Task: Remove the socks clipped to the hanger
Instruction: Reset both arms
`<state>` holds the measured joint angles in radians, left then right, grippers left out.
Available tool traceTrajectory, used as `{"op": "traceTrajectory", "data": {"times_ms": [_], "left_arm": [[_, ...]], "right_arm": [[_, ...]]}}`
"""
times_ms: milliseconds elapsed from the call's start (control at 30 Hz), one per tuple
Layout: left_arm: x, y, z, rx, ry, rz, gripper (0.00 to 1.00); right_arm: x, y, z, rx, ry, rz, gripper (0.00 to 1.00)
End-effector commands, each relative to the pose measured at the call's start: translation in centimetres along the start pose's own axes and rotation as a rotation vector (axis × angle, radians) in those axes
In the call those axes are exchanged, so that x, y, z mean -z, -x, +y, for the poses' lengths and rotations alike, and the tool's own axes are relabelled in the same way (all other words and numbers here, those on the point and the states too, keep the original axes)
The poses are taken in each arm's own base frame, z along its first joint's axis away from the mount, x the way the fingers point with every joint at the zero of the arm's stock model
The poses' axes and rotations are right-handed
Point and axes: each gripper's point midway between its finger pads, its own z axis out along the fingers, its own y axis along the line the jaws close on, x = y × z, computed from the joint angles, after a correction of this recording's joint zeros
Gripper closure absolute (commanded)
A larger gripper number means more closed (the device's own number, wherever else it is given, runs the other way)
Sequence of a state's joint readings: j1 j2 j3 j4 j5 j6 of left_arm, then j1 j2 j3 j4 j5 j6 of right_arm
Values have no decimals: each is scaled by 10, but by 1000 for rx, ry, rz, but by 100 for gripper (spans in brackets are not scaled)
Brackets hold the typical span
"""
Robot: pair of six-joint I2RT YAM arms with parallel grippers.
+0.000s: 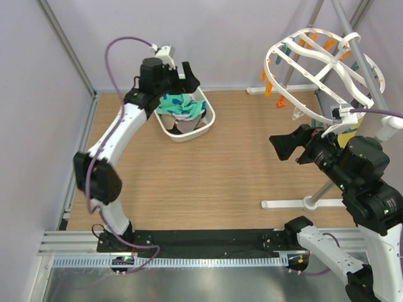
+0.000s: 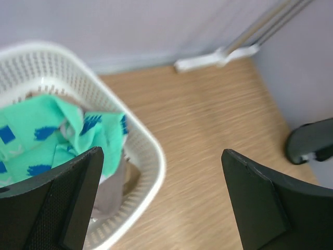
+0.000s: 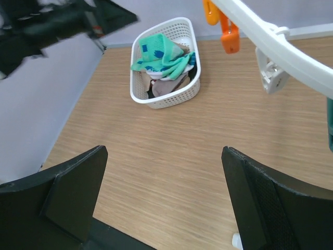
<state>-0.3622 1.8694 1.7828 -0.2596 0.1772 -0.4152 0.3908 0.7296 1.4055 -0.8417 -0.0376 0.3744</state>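
Note:
The white oval hanger [image 1: 321, 69] hangs at the back right with orange pegs [image 1: 281, 102] dangling; no sock shows on it. Its rim [image 3: 270, 41] and an orange peg [image 3: 229, 36] also show in the right wrist view. The socks, a teal one [image 1: 179, 104] on top of beige and dark ones, lie in the white basket [image 1: 169, 131]. My left gripper [image 1: 179, 72] is open and empty above the basket's far edge; its view shows the teal sock [image 2: 41, 135]. My right gripper [image 1: 284, 145] is open and empty below the hanger, over the floor [image 3: 164, 151].
The hanger's metal stand has a white foot bar [image 1: 296, 204] on the wooden floor and slanted poles [image 1: 362, 56] at the right. Purple walls close the left and back. The basket [image 3: 136, 94] shows far off in the right wrist view.

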Motion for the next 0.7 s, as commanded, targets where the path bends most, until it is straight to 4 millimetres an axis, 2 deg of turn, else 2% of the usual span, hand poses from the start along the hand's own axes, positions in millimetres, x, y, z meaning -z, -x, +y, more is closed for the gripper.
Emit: {"op": "traceTrajectory", "data": {"times_ms": [0,33,100,133,200,233,267,367,500,567,667], "left_arm": [[89,31,-58,-105,-101,-75,0],[119,23,-69,-108,-143,-79,0],[149,13,-88,-115,-196,-88,0],[172,-1,-90,-117,-214,-90,0],[199,-10,-109,-111,-283,-134,0],[224,-21,-113,-109,-324,-158,0],[234,-24,-124,-117,-384,-192,0],[274,-37,-134,-151,-496,-241,0],[300,-37,-115,-192,-413,-311,0],[311,-36,-113,-200,-404,-337,0],[316,-32,-110,-225,-389,-361,0]], "right_arm": [[3,15,-16,-53,-131,-31,0],[6,20,-18,-68,-152,-45,0],[9,18,-33,-85,-239,-48,0],[11,15,-37,-81,-255,-50,0],[12,8,-42,-64,-262,-44,0],[17,9,-40,-49,-239,-66,0],[18,6,-40,-46,-231,-64,0],[19,-4,-43,-53,-244,-35,0],[14,-18,-43,-44,-231,18,0],[13,-18,-40,-43,-209,18,0],[14,-12,-37,-48,-200,-5,0]]}}
